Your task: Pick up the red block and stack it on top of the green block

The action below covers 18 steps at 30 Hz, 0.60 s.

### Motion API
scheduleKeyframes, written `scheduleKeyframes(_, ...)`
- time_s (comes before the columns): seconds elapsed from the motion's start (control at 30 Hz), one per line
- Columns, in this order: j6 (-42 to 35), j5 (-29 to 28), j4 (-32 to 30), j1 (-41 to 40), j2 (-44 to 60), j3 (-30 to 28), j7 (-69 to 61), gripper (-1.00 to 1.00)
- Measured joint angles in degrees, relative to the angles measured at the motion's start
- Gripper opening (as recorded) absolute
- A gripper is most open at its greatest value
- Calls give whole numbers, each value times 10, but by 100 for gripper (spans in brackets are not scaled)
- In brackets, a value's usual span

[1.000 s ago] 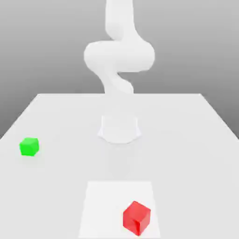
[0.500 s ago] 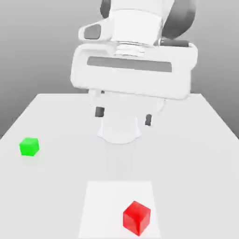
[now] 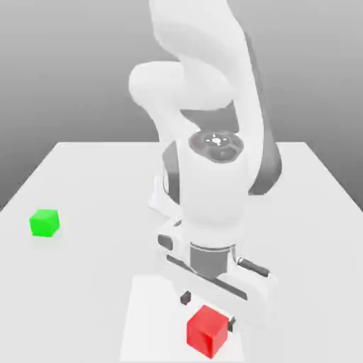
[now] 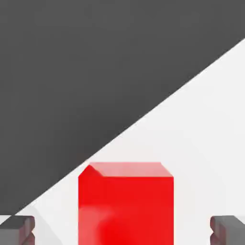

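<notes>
The red block [image 3: 207,330] rests on a lighter square patch near the table's front edge. My gripper [image 3: 208,310] hangs just above and behind it, open, one dark fingertip [image 3: 186,298] on each side of the block's line. In the hand view the red block [image 4: 126,203] sits centred between the two fingertips [image 4: 16,228], with a wide gap on either side and no contact. The green block [image 3: 44,222] stands alone on the table at the exterior view's left, far from the gripper.
The white table [image 3: 298,213] stretches back to the arm's round base [image 3: 159,195]. In the hand view the table's edge [image 4: 158,107] runs diagonally against a dark background beyond the red block.
The arm has swung down from high over the table to just above the red block, fingers still open. Neither block has moved.
</notes>
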Motion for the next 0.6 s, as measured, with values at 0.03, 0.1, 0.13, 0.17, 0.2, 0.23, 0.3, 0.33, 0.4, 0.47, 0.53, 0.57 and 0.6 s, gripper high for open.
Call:
scheduleKeyframes(0.03, 0, 0, 0, 0, 0, 0, 0, -100)
scheduleKeyframes(0.1, 1, 0, 0, 0, 0, 0, 0, -100)
scheduleKeyframes(0.13, 1, 0, 0, 0, 0, 0, 0, -100)
scheduleKeyframes(0.17, 1, 0, 0, 0, 0, 0, 0, -100)
scheduleKeyframes(0.2, 8, -5, 1, 4, 9, -5, 4, -100)
scheduleKeyframes(0.23, 3, -1, 0, 1, 2, -1, 1, -100)
scheduleKeyframes(0.3, -22, 17, -5, -9, -29, 13, -12, -100)
scheduleKeyframes(0.33, -38, 27, -8, -15, -48, 21, -19, -100)
scheduleKeyframes(0.4, -69, 50, -16, -23, -87, 29, -36, -100)
scheduleKeyframes(0.47, -79, 54, -32, -50, -111, 1, -28, -100)
scheduleKeyframes(0.53, -82, 53, -49, -78, -129, -33, -15, -100)
scheduleKeyframes(0.57, -82, 52, -58, -94, -139, -51, -8, -100)
scheduleKeyframes(0.6, -83, 51, -67, -114, -149, -70, -1, -100)
